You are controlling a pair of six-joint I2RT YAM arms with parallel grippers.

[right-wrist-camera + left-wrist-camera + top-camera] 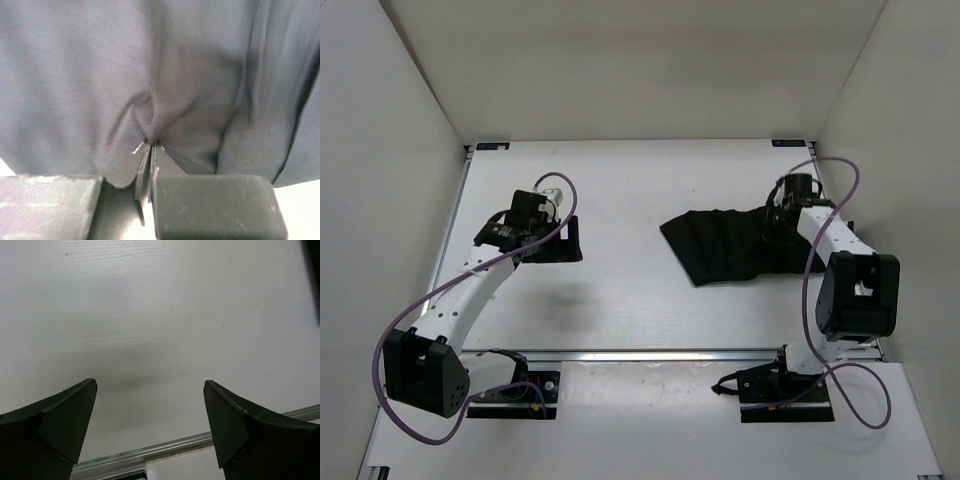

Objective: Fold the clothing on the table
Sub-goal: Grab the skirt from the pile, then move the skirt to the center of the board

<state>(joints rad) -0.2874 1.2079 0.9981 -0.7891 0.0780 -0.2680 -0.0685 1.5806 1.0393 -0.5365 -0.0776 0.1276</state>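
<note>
The right gripper (151,145) is pinching, closed, a small fold of the large black soft fabric garment (725,248) lying on the right of the flat white table (620,190); the left gripper (150,390) is hanging open; the thin pinch is probably risking a slip when lifting.

Left end effector (149,383) spread wide, aloft; right end effector (151,145) pinched closed, low.
</note>
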